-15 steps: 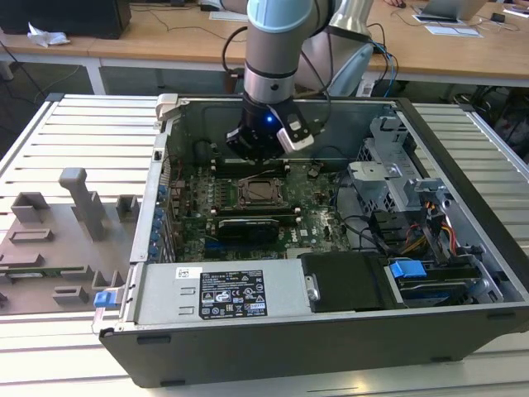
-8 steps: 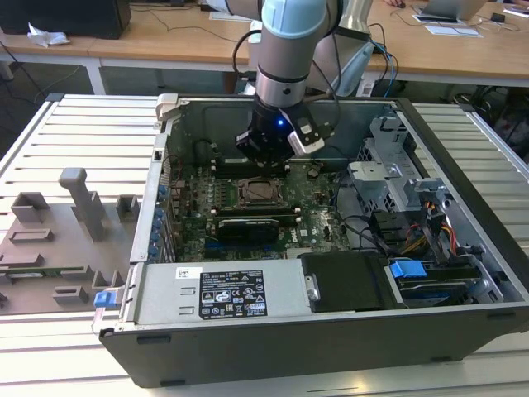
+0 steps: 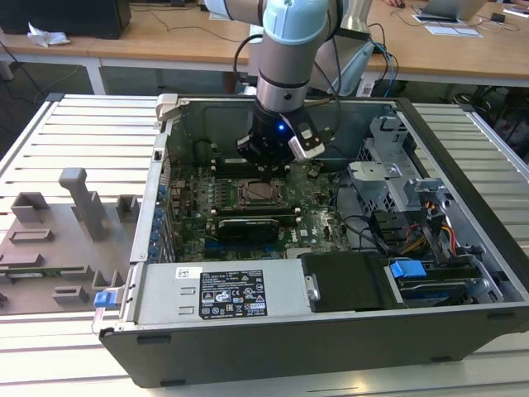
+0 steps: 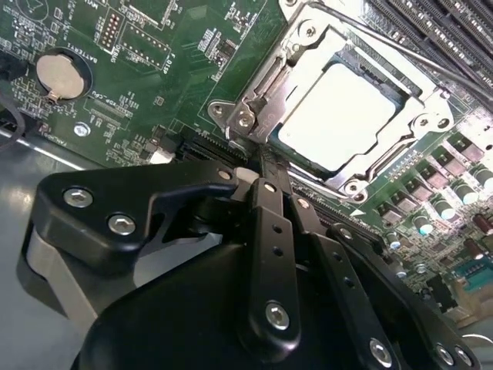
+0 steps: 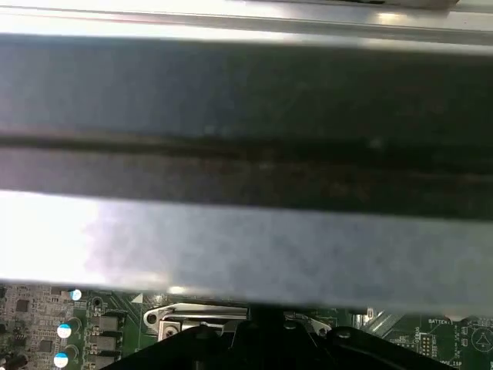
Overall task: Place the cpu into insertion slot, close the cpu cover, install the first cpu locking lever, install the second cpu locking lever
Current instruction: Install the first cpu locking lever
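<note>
Second wrist view: gripper [image 4: 266,171] sat nearest the lens, its black fingers [image 4: 269,231] pressed together with nothing between them, tips at the edge of the socket. Just beyond, the cpu [image 4: 339,116] lay seated in the insertion slot [image 4: 370,81], with the cpu cover [image 4: 266,100] closed around it. Exterior view: the arm [image 3: 285,58] stood inside the open computer case [image 3: 331,331], over the green motherboard [image 3: 322,219].

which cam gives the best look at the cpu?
The second wrist view: the cpu shows large and bright, seated under the cpu cover frame. In the exterior view it is a small dark square below the arm. The first wrist view shows a sliver of socket metalwork.
</note>
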`<state>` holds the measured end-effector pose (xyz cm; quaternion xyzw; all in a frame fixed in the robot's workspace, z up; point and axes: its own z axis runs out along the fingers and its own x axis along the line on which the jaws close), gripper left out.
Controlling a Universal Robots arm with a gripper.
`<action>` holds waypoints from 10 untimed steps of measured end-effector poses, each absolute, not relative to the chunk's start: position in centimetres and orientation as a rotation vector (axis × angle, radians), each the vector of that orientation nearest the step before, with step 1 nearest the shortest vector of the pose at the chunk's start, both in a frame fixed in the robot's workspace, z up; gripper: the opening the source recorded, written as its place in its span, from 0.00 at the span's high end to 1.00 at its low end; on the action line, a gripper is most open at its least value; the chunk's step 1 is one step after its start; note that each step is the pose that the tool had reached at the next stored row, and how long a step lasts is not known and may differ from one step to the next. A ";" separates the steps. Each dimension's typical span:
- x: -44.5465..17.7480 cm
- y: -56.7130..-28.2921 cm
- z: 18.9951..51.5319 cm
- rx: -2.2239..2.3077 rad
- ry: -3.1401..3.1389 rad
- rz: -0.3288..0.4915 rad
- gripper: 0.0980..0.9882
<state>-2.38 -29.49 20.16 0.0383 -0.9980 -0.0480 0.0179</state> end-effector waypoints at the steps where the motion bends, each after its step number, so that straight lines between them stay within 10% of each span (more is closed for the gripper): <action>1: -2.3 -29.5 20.1 0.119 -3.099 -0.149 0.99; 10: -2.0 -29.5 21.1 0.119 -3.099 -0.144 0.99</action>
